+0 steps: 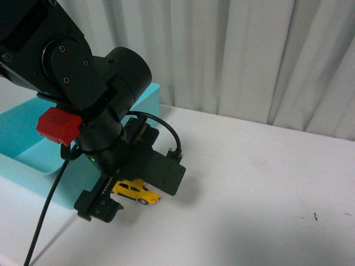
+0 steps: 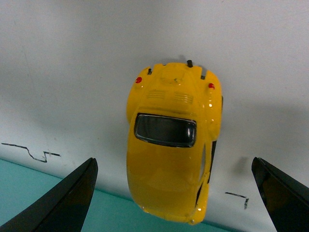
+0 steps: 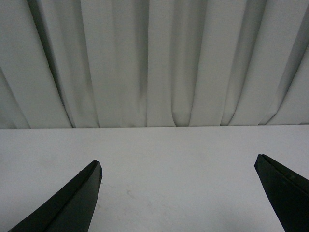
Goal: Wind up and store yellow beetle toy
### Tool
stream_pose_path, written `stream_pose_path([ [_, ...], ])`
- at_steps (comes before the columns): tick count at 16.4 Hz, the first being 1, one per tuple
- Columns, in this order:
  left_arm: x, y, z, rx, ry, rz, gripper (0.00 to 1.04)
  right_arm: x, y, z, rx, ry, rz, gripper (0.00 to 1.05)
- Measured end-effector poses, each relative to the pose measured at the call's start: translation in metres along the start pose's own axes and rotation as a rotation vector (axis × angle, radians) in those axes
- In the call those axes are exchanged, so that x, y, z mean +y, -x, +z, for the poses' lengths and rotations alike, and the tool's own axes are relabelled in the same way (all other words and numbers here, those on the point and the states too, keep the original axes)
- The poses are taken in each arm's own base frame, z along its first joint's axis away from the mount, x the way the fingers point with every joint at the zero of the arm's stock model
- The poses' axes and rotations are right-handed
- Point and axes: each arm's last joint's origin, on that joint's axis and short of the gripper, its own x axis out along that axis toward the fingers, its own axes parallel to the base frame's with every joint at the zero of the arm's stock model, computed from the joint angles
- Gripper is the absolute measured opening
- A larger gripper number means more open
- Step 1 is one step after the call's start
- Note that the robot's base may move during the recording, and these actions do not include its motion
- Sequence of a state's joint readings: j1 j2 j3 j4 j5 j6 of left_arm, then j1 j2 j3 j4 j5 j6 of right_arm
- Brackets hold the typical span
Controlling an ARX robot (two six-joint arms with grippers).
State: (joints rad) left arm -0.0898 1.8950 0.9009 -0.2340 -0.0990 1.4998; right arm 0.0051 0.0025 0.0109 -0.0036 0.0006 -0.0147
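room either side of yellow beetle toy [image 2: 165, 180] inside spread left gripper [image 2: 174, 162]; right gripper [image 3: 177, 161] spread.

White pleated curtain [image 1: 249, 55] across whole back, hangs to far edge of white matte table [image 1: 266, 183]. Few small dark specks [image 1: 315, 216] at right, thin black scribble marks [image 2: 34, 152] elsewhere. Soft even light, blurred shadows.
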Motion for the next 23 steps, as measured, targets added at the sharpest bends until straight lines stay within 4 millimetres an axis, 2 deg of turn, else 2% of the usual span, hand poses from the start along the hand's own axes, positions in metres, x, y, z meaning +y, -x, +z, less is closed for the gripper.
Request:
stream_pose_path([
  [3, 0.005, -0.010, -0.002, 0.009, 0.027, -0.008, 0.96, 0.000, 0.000, 0.000, 0.000, 0.000, 0.000, 0.98],
  [7, 0.010, -0.017, -0.006, 0.026, 0.083, -0.010, 0.54, 0.000, 0.000, 0.000, 0.000, 0.000, 0.000, 0.98],
  [8, 0.012, -0.016, -0.005, 0.025, 0.082, -0.004, 0.47, 0.000, 0.000, 0.000, 0.000, 0.000, 0.000, 0.98],
  [12, 0.010, -0.009, 0.010, -0.032, 0.000, -0.021, 0.44, 0.000, 0.000, 0.000, 0.000, 0.000, 0.000, 0.98],
  [14, 0.013, 0.014, 0.023, -0.120, 0.007, -0.001, 0.43, 0.000, 0.000, 0.000, 0.000, 0.000, 0.000, 0.98],
  [17, 0.028, 0.077, 0.034, -0.380, 0.142, 0.089, 0.43, 0.000, 0.000, 0.000, 0.000, 0.000, 0.000, 0.98],
  [18, 0.037, 0.100, 0.028, -0.475, 0.212, 0.145, 0.42, 0.000, 0.000, 0.000, 0.000, 0.000, 0.000, 0.98],
  [19, 0.052, 0.127, 0.014, -0.586, 0.306, 0.241, 0.41, 0.000, 0.000, 0.000, 0.000, 0.000, 0.000, 0.98],
  [20, 0.068, 0.147, -0.005, -0.647, 0.416, 0.335, 0.41, 0.000, 0.000, 0.000, 0.000, 0.000, 0.000, 0.98],
  [21, 0.081, 0.158, -0.029, -0.641, 0.541, 0.422, 0.40, 0.000, 0.000, 0.000, 0.000, 0.000, 0.000, 0.98],
  [22, 0.089, 0.155, -0.057, -0.587, 0.701, 0.468, 0.40, 0.000, 0.000, 0.000, 0.000, 0.000, 0.000, 0.98],
  [23, 0.092, 0.138, -0.084, -0.497, 0.864, 0.483, 0.40, 0.000, 0.000, 0.000, 0.000, 0.000, 0.000, 0.98],
])
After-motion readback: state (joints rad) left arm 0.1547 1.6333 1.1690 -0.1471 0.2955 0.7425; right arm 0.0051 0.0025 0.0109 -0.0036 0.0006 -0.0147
